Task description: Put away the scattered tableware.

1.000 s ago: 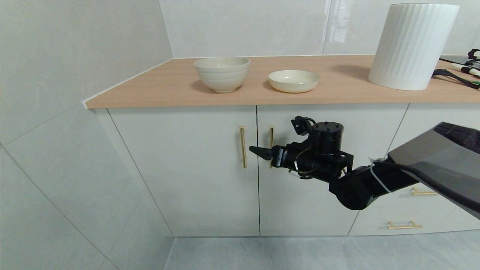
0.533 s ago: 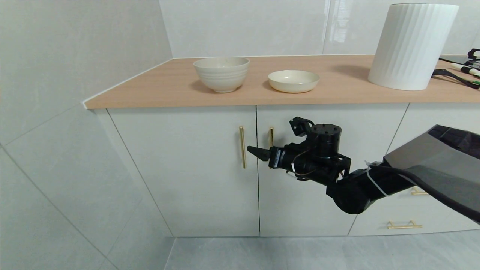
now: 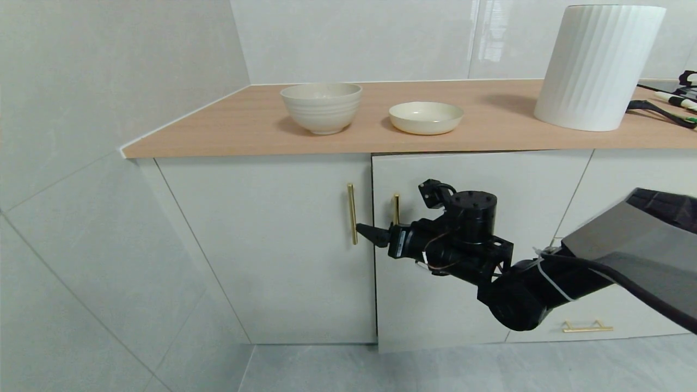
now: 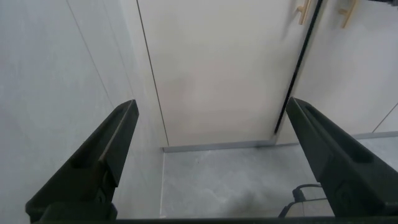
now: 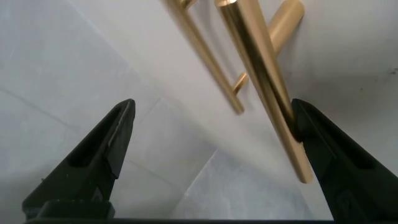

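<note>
Right gripper, jaws wide, one finger against the slim brass handle of the ajar white cabinet door. At twelve o'clock on the wooden countertop: deep ribbed cream bowl, shallow cream dish at its three o'clock. Left gripper wide, empty

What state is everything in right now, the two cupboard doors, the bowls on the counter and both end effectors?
Right cupboard door, ajar.
Left cupboard door, shut.
Right end effector, open, one finger against the right door's handle.
Left end effector, open, empty.
Deep bowl, upright on the counter.
Shallow bowl, upright on the counter, empty.
</note>
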`<state>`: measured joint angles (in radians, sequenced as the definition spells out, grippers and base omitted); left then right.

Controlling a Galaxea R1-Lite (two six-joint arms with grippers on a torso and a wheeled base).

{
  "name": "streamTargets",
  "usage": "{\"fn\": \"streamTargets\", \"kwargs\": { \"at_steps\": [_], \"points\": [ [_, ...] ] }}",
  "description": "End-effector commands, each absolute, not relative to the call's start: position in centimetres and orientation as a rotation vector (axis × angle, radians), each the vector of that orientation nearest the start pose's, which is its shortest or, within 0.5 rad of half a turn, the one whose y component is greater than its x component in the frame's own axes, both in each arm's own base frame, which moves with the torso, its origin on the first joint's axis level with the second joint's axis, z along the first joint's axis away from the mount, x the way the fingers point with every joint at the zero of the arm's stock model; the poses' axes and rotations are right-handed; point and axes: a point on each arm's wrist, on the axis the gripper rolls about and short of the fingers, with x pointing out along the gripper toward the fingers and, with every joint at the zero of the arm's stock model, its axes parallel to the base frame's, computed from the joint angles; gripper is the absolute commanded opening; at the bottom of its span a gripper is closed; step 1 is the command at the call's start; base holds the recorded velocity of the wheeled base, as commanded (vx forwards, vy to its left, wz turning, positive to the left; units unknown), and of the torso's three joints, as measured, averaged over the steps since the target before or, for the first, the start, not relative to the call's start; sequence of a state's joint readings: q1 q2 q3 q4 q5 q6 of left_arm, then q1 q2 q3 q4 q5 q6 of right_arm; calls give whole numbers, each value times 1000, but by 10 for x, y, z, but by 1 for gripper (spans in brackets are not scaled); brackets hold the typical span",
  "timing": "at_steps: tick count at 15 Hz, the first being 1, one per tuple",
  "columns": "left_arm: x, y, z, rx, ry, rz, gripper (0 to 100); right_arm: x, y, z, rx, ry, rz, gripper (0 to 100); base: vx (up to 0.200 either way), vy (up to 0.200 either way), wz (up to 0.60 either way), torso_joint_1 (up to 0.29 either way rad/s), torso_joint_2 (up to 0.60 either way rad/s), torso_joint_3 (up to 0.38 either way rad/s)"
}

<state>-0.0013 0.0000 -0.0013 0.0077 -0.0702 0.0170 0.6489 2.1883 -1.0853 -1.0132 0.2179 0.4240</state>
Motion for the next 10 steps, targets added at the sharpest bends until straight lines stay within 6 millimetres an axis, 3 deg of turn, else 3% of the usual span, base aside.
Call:
{"fn": "streamTargets", "kwargs": {
  "at_steps": [1,10],
  "points": [
    [-23,-2,75,17,6,-72,100,312,249,124,365,265,852,100,0,0,0,0,0,0],
    [-23,-2,75,21,5,-72,100,264,224,128,350,330,916,100,0,0,0,0,0,0]
  ]
}}
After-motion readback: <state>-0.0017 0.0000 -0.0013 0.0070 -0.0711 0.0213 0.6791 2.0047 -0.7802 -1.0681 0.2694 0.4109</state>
